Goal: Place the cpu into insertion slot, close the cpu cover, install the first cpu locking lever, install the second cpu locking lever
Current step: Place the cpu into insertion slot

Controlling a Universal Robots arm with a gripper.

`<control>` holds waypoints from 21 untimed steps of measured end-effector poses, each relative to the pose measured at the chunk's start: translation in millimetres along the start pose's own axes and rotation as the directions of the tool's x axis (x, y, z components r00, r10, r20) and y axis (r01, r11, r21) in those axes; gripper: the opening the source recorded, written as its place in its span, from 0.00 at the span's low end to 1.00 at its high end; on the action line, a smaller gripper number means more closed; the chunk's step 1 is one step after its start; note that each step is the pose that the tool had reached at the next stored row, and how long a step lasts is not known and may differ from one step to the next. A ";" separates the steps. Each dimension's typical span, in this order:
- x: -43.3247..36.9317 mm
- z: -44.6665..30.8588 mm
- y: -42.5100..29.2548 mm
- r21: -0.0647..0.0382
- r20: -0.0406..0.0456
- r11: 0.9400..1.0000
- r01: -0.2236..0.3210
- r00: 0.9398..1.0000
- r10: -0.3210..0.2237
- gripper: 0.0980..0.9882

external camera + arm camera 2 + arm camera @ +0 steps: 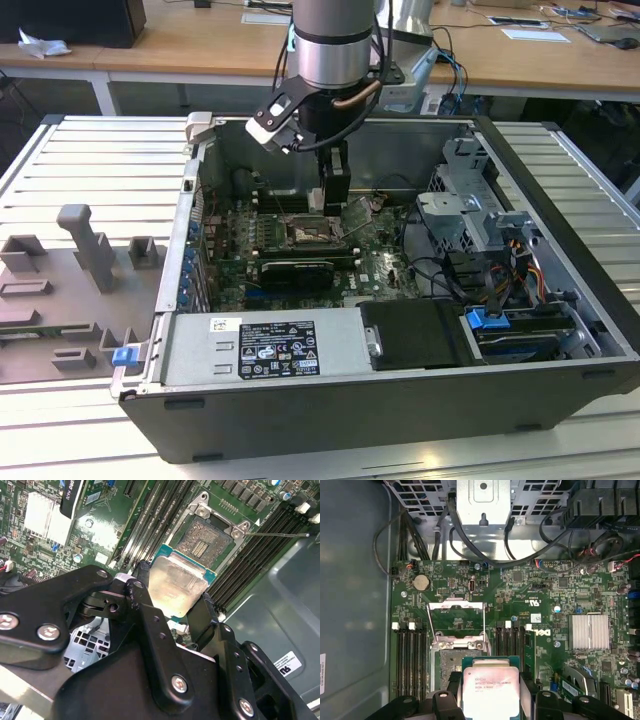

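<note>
A grey metal table [90, 160] with long ridges holds an open computer case [330, 420]. Wooden desks [200, 45] stand behind it. Next to the case, on the exterior view's left, lies a grey tray [60, 290] with blocky shapes on it. The robot arm [335, 40] reaches down into the case, over the green board [385, 270].

The gripper [175, 589] is closed on the cpu [180, 580] — one black finger [142, 572] presses on one side and another finger presses on the side across from it. The cpu is a flat square with a dull silver top.

The insertion slot [205, 537] sits on the board just past the cpu. It is bare inside, and the cpu is not in it. In the first wrist view the cpu hangs over the near part of the slot.

The cpu cover [456, 605] is flipped open, away from the slot — the green board shows through its big square hole. Long black memory slots [410, 652] run along both sides of the insertion slot. Further off on the board are a silver block with thin fins [590, 631] and a round coin battery [421, 582].
</note>
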State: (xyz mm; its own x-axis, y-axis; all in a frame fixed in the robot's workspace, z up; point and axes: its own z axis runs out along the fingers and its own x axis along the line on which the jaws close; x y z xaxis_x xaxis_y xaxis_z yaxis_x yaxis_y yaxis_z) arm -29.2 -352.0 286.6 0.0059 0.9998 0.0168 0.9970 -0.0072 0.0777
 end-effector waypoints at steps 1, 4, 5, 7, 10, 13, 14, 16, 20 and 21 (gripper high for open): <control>0.0 0.2 0.0 0.000 0.000 1.000 0.000 1.000 0.000 0.50; 0.0 0.8 0.0 0.000 0.000 1.000 0.000 1.000 0.000 0.50; 0.0 0.8 -0.1 0.000 0.000 1.000 0.000 1.000 0.000 0.50; 0.0 1.5 -0.1 0.000 0.000 1.000 0.000 1.000 0.000 0.50; 0.0 2.4 -0.2 0.000 0.000 1.000 0.000 1.000 0.000 0.50; -0.1 3.6 -0.3 0.000 0.000 1.000 0.000 1.000 0.000 0.50; -0.1 3.9 -0.3 0.000 0.000 1.000 0.000 1.000 0.000 0.50; -0.1 4.7 -0.4 0.000 0.000 1.000 0.000 1.000 0.000 0.50; -0.1 6.0 -0.5 0.000 0.000 1.000 0.000 1.000 0.000 0.50; -0.1 6.4 -0.5 0.000 0.000 1.000 0.000 1.000 0.000 0.50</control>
State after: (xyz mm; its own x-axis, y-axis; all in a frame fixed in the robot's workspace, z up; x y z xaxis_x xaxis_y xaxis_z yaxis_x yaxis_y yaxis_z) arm -29.2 -352.0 280.2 0.0062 0.9998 0.0167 0.9969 -0.0075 0.0777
